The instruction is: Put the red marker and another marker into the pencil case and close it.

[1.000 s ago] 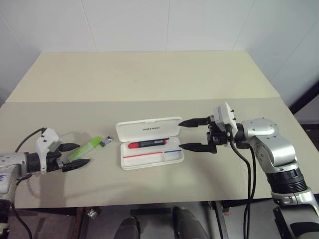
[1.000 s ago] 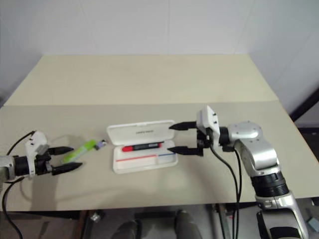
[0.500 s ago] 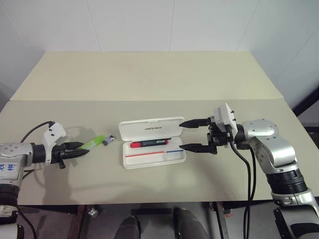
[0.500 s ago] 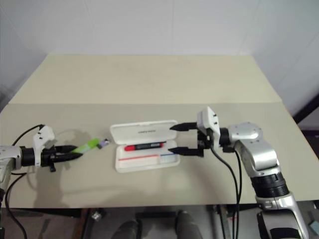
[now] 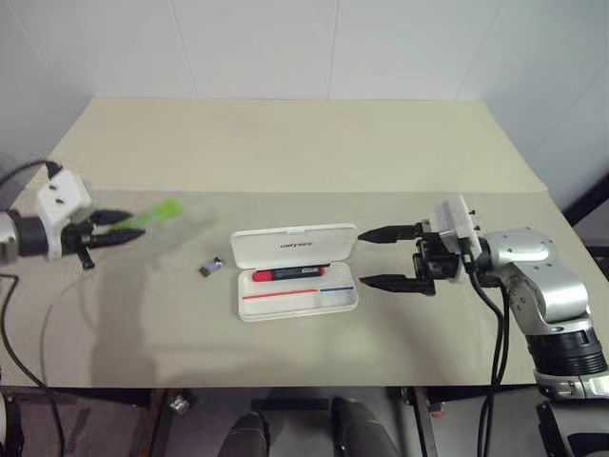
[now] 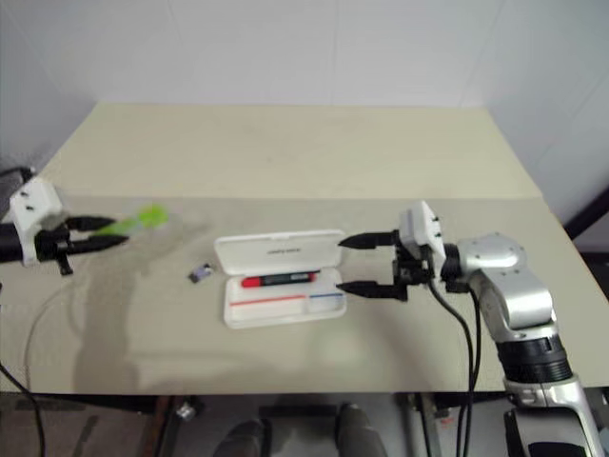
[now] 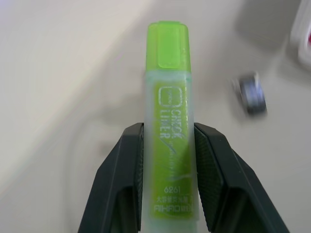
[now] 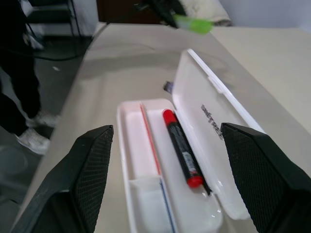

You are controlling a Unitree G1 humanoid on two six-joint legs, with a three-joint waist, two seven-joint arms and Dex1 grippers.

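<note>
Green highlighter [image 7: 168,126] pinched between the left fingers [image 7: 124,165] by its barrel, lifted clear of the worktop [image 5: 285,143] over the left edge, coloured end pointing toward the case, presumably for carrying across and dropping in beside the other pen

Small dark cap-like piece [image 5: 210,268] lying loose on the worktop just left of the case; a separate object, not part of the highlighter

Pencil case [image 5: 295,286] open near the middle of the front edge, lid leaning back, red marker [image 5: 290,274] already lying in the tray along the hinge side, room left in front of it

Right gripper [image 5: 388,257] just beside the case's right end, fingers spread wide and holding nothing, likely waiting to steady or shut the lid

Beige worktop with a seam across it, white tiled walls behind; a person's dark legs and pale shoes [image 8: 29,131] on the floor off the left edge
</note>
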